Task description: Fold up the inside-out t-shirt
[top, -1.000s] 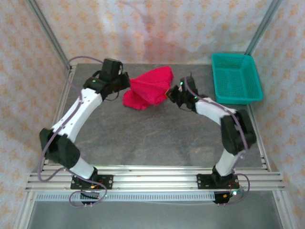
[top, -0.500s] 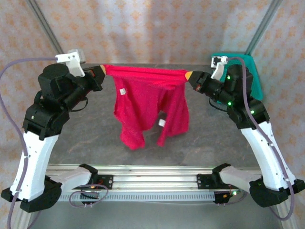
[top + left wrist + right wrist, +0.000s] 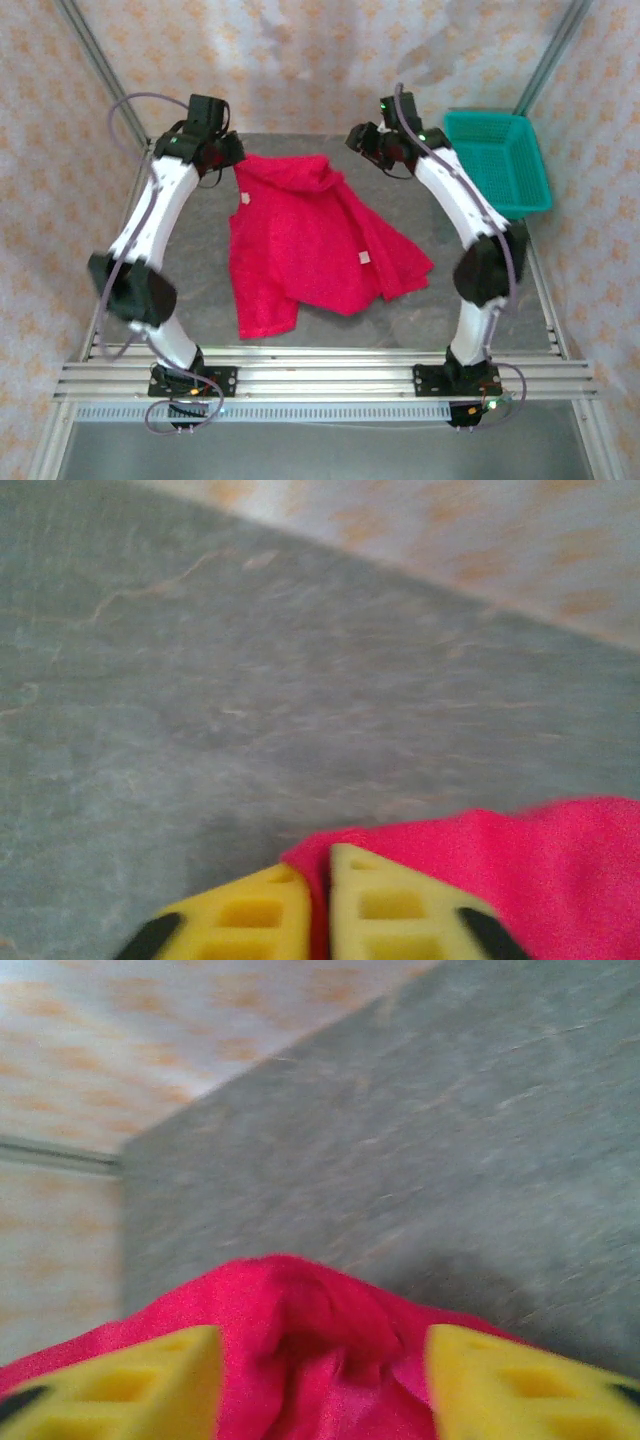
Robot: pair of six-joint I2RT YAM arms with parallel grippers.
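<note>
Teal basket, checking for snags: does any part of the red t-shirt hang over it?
No, the t-shirt hangs spread out from my left gripper, apart from the basket at the far right corner.

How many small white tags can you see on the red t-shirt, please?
2 on the t-shirt: the far tag near its left edge, the near tag right of centre. Folds may hide more.

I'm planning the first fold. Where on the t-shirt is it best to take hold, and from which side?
On the t-shirt, likely the near-left corner, from the near side: it lies flat, edge free on the table, while the right flap is bunched.
</note>
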